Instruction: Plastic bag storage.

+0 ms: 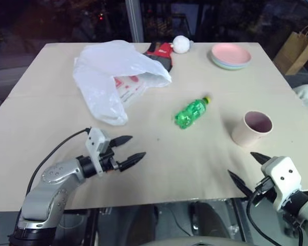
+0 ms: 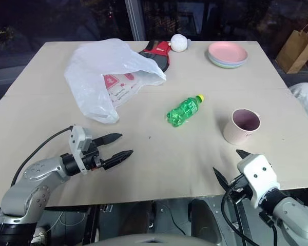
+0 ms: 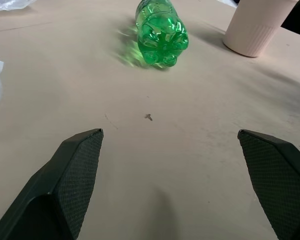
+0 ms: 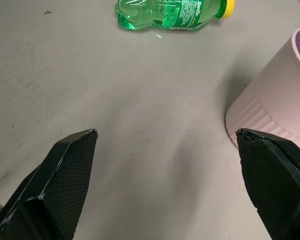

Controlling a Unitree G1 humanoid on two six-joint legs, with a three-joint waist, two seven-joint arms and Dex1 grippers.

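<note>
Dark room, beige bench (image 1: 159,169) | head: plastic bag (image 1: 113,77) slumped far-left, mouth gaping, untouched; left pincer (image 1: 126,149) spread, aimed toward green bottle | left wrist: green bottle (image 3: 161,32) lying ahead | right wrist: right pincer (image 4: 167,150) spread, idle beside pink cup (image 4: 277,105)

Right end effector (image 4: 167,185) spread wide over bare table (image 4: 115,100); green bottle (image 4: 170,13) lying beyond; pink cup (image 4: 277,95) beside one finger.
</note>
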